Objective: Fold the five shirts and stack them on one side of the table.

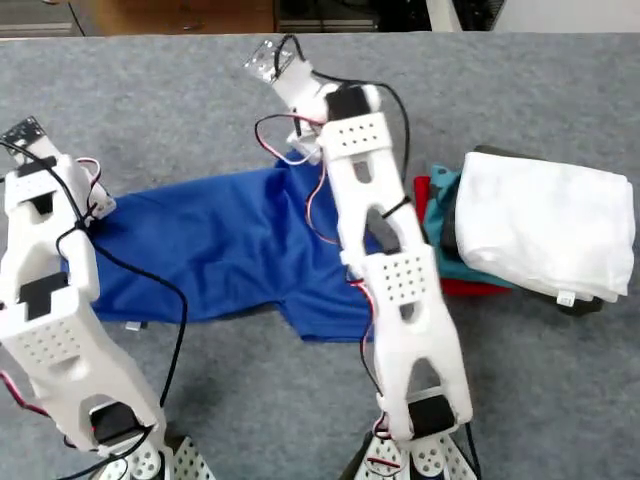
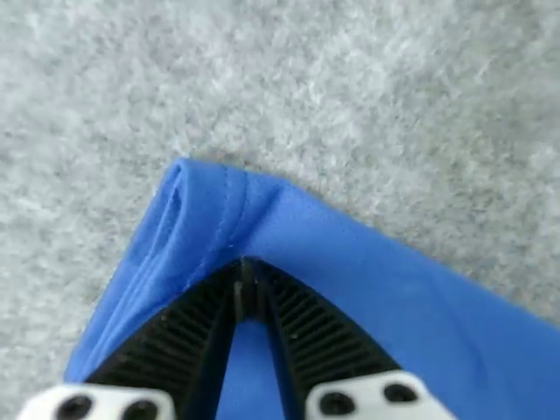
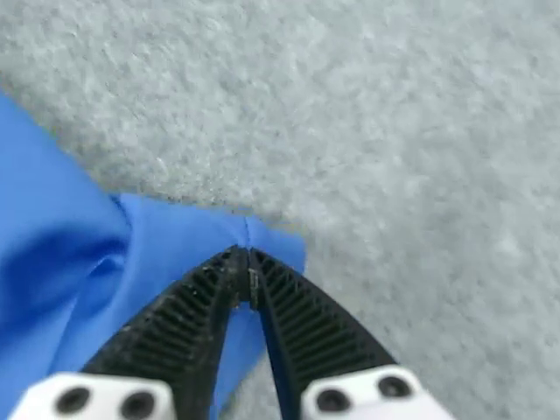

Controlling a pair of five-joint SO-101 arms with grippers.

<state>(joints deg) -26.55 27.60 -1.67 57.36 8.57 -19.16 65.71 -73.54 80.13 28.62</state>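
My left hand [image 2: 248,278] is clamped shut on a hemmed corner of the blue shirt [image 1: 220,250], my right hand [image 3: 243,262] shut on another corner, presumably to spread it for folding. The shirt lies on the counter [image 1: 520,90], just beside the folded stack [image 1: 545,225].

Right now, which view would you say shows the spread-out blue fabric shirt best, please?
The high view: the blue fabric shirt lies almost whole on the grey table, an arm crossing it. The left wrist view shows a hemmed corner in the left gripper; the right wrist view, another in the right gripper.
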